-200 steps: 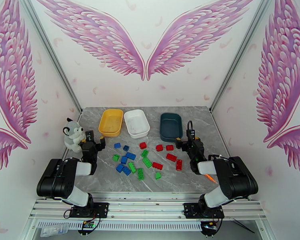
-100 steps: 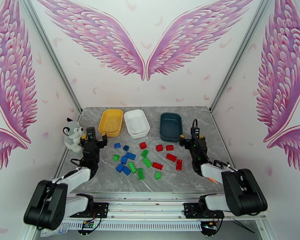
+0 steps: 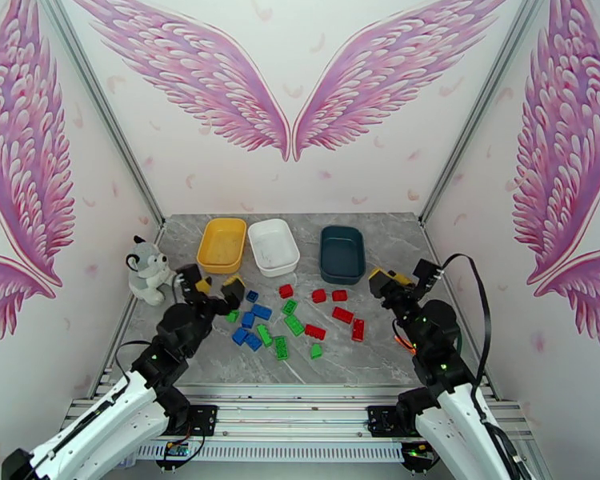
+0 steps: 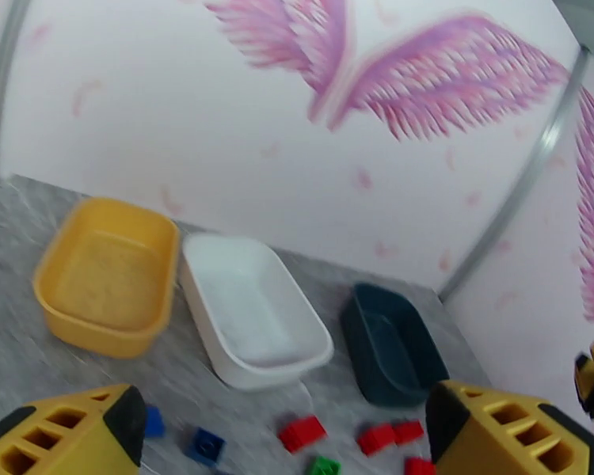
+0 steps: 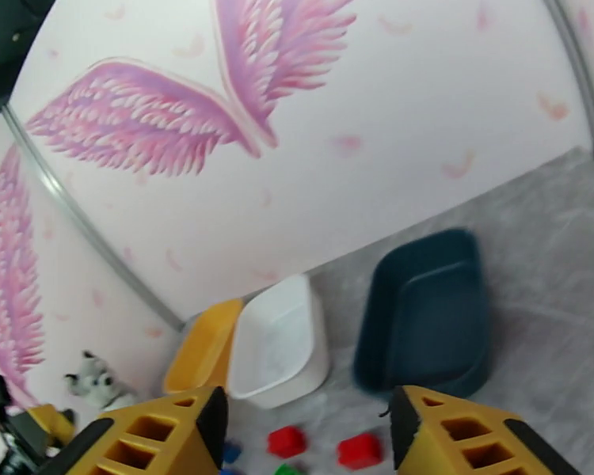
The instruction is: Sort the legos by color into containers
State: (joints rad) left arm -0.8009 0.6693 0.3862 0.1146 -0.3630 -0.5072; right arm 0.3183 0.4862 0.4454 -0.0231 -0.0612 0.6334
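legos (image 3: pixel 292 318): lying loose on the table (image 3: pixel 396 234), just in front of the trays and between the two arms; reds are sitting toward the right, blues and greens are mixing toward the left.
trays: yellow tray (image 3: pixel 222 243), white tray (image 3: pixel 273 246) and teal tray (image 3: pixel 342 254) are sitting in a row, all looking empty.
left gripper (image 3: pixel 216 286): hanging by the left edge of the legos, jaws standing wide apart, holding nothing.
right gripper (image 3: pixel 402 275): hanging just right of the reds, near the teal tray, jaws apart, nothing between them.
handling: legos are looking light, rigid and smooth-sided, so likely skidding or tipping when nudged; not fragile.
hold: pinching across two flat opposite sides from above is looking safest; outliers are offering more finger room than the crowded blue-green cluster.
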